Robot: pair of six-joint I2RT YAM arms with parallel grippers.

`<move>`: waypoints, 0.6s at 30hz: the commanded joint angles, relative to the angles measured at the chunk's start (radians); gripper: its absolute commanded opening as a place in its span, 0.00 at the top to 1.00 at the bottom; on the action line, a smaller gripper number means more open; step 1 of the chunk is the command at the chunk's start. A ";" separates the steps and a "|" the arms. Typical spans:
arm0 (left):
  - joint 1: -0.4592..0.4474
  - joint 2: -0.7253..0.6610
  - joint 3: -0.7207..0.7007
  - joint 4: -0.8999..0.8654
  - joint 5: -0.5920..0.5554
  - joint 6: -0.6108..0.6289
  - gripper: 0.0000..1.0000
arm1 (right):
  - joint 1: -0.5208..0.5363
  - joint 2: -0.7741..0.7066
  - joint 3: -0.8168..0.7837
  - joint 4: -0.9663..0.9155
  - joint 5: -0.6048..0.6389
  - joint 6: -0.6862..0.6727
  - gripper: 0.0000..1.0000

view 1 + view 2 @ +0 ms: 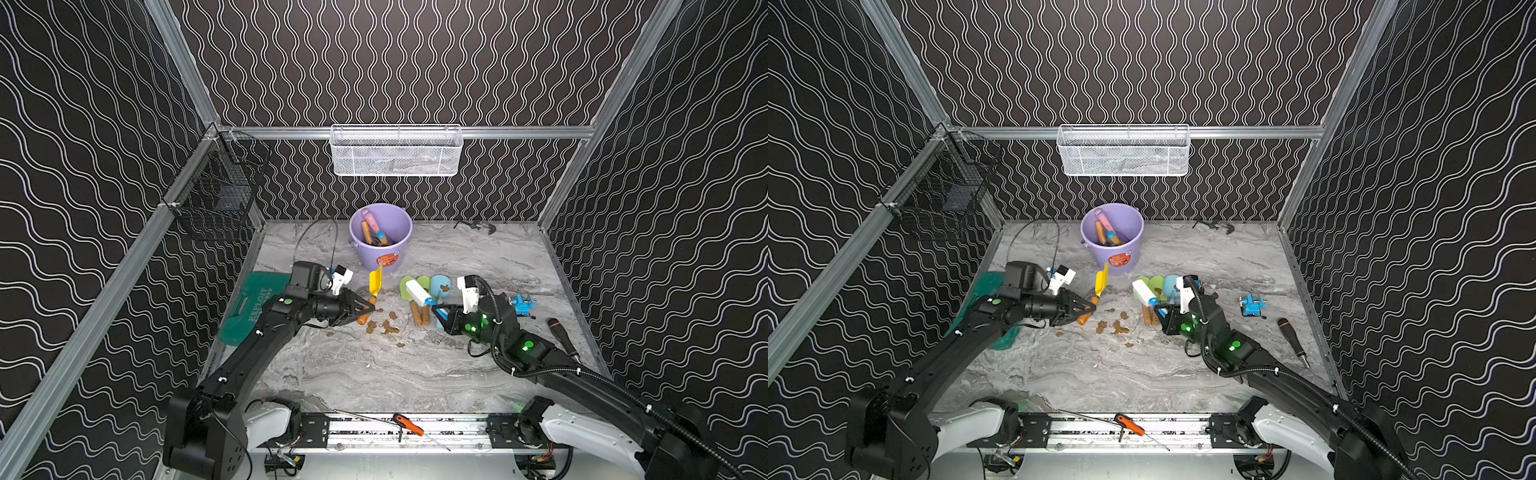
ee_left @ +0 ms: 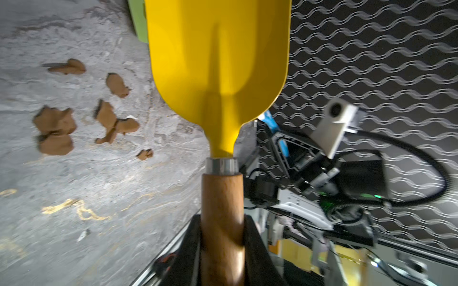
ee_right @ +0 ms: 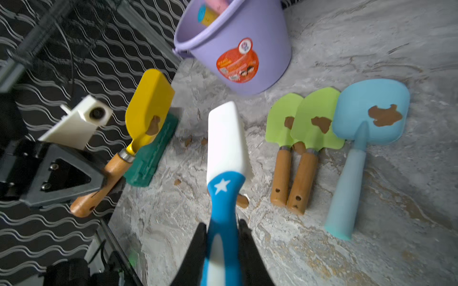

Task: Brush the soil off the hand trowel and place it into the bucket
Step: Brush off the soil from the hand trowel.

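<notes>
At the bucket's [image 1: 365,255] six o'clock, left gripper [image 2: 222,220] clamps the trowel [image 2: 218,62], right gripper [image 3: 222,229] the brush [image 3: 226,138]; a hard stroke could twist the trowel loose.

Wavy black walls [image 1: 395,62] (three sides) enclose marbled tabletop [image 1: 374,374].

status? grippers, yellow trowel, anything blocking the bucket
Left gripper shut on yellow trowel. Right gripper shut on brush. Soil clump on trowel blade. Nothing blocking bucket.

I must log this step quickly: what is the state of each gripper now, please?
Left gripper: closed, holding the yellow trowel by its wooden handle.
Right gripper: closed, holding the blue-and-white brush.
</notes>
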 commanded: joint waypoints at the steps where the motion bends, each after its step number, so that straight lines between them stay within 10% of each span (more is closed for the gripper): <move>1: 0.047 -0.007 -0.101 0.541 0.232 -0.417 1.00 | -0.041 -0.033 -0.052 0.211 -0.157 0.101 1.00; 4: 0.048 0.008 -0.154 0.763 0.235 -0.571 1.00 | -0.075 -0.052 -0.105 0.361 -0.247 0.177 1.00; 18: 0.050 -0.011 -0.147 0.648 0.220 -0.490 1.00 | -0.092 0.075 -0.047 0.621 -0.441 0.251 1.00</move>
